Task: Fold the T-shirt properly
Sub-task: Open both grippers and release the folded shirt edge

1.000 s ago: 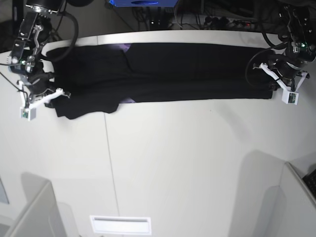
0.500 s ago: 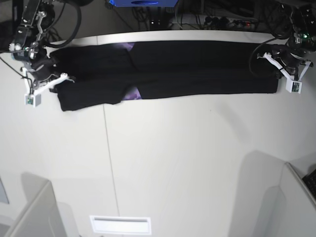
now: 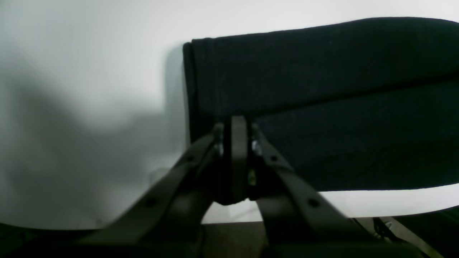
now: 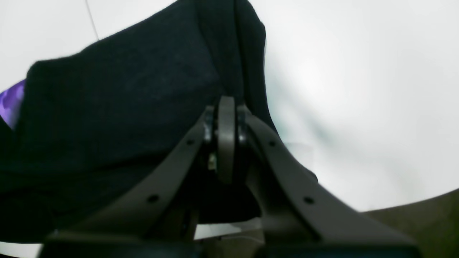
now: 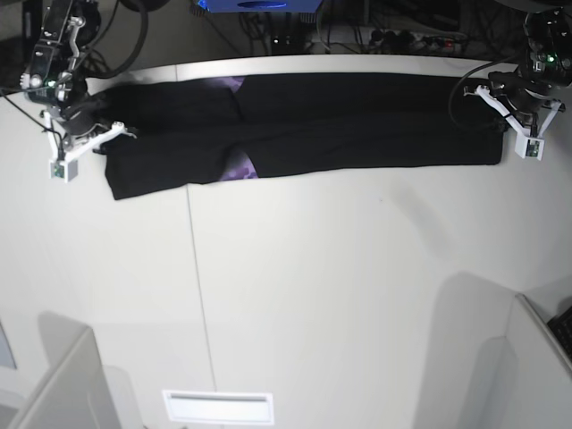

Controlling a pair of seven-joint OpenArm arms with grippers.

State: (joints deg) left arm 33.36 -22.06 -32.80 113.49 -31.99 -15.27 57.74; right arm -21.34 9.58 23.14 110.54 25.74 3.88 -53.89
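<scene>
Table (image 5: 313, 286): white, seam running from 12 to 6 o'clock left of centre.
T-shirt (image 5: 357, 125): black, folded into a long band across the table's 12 o'clock edge; purple print patch (image 5: 238, 167) showing at its lower fold.
Left gripper (image 3: 236, 125): at the band's 3 o'clock end, jaws closed, pinching the T-shirt.
Right gripper (image 4: 225, 107): at the 9 o'clock end, jaws closed, pinching the T-shirt.

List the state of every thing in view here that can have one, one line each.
T-shirt: folded into a long band across the table's far side, a bit of purple print showing at the fold.
Left gripper: shut on the T-shirt's edge.
Right gripper: shut on the T-shirt's other end.
Table: bears the T-shirt.
</scene>
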